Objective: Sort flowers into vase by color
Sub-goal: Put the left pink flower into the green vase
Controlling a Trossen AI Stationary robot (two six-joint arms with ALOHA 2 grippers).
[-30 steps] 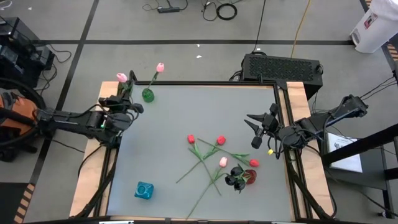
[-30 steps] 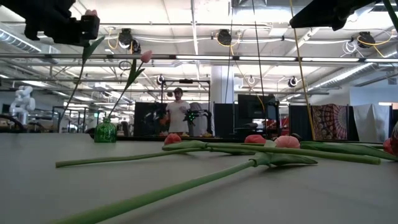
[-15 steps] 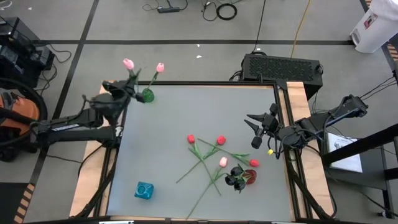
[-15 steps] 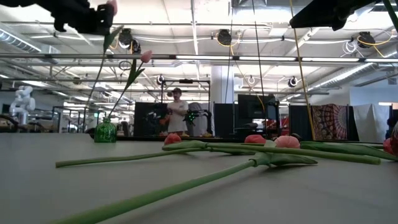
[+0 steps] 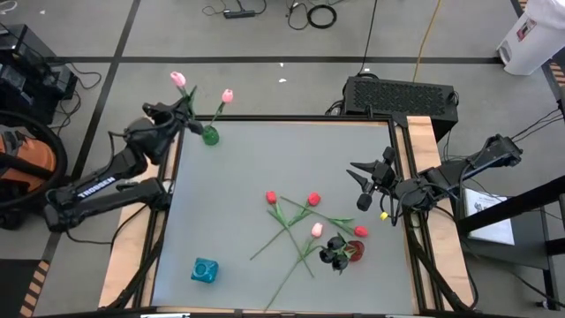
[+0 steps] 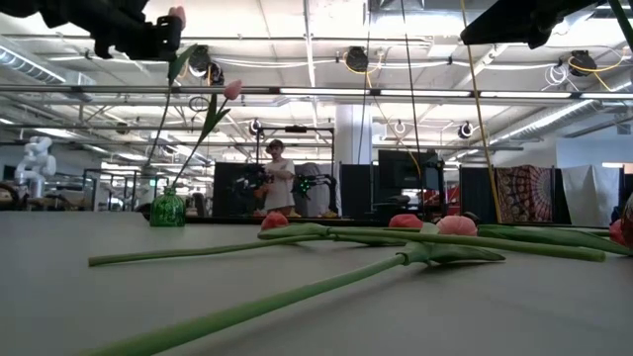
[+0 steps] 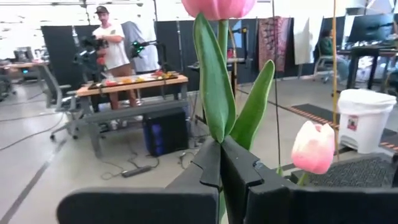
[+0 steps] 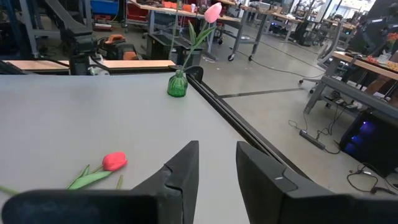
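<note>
Left gripper [image 5: 179,113] at upper left of the high view, just beside the green vase [image 5: 210,135], fingers clamped on the stem of a pink tulip [image 5: 178,79]. That held tulip's head sticks out past the worktop [image 5: 282,168] edge, over the floor. In the left wrist view the stem and two green leaves rise from between the closed fingers [image 7: 239,171], pink head cut off at the frame top.

Green vase sits at the upper left corner of the worktop, already with one pink tulip in it [image 5: 227,95], leaning toward the upper right of the frame. Low view: vase [image 6: 167,209] far left, its tulip [image 6: 232,89] above, the held one [image 6: 177,16] higher up by the gripper [image 6: 148,30].

Right gripper [image 5: 360,187] hovers at the right edge of the worktop in the high view, fingers partly apart, holding nothing; the right wrist view shows a clear gap between them.

Remaining flowers lie in a crossed pile at lower centre right: two red tulips [image 5: 271,197] [image 5: 313,199], one pink [image 5: 317,230], another red [image 5: 358,231], and black tulips [image 5: 336,252] bunched near the right side. Teal vase [image 5: 204,270] at lower left of the worktop, well apart from the pile.

A person [image 6: 276,176] stands in the room behind.
</note>
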